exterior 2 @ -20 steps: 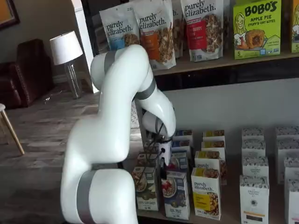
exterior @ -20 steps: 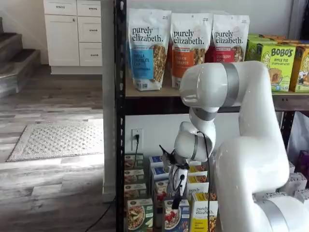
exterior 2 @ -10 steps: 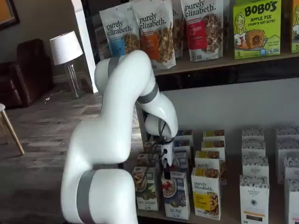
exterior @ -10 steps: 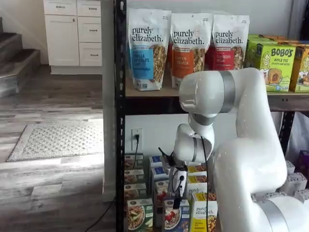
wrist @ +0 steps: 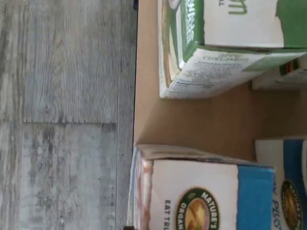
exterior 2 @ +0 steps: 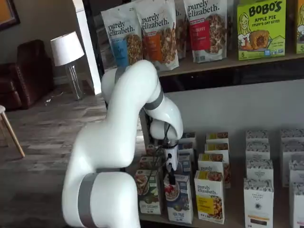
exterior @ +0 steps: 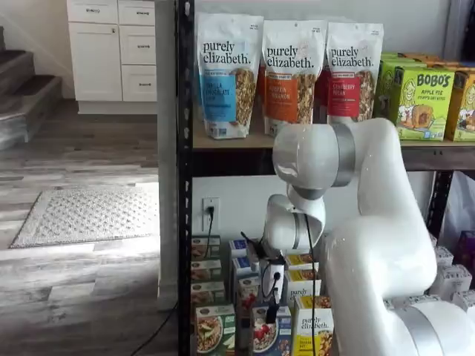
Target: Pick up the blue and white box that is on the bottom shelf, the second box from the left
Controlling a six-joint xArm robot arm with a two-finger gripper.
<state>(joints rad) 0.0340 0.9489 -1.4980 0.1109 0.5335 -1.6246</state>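
Arm leaning in front of rack, end effector hanging low centre of frame, just above front row of cartons. Same in other shelf view, lower centre. Fingers showing side-on in both shelf views, gap not plain there; standing apart at their widest, nothing clamped.

Blue and white box sitting upright at front of the bottom shelf, lower centre of frame, directly under fingers; whether tips are touching its top, can't tell. Also seen in other shelf view, cereal bowl w/ red berries on front.

Green-and-white carton standing just beside it toward frame left; yellow-and-white carton just beside toward frame right. More rows of same cartons lining up behind.

Wrist view turned on its side: blue and white box and green-and-white carton showing w/ bare brown shelf board between them, grey plank floor beyond shelf edge.

Granola bags standing on upper tier.
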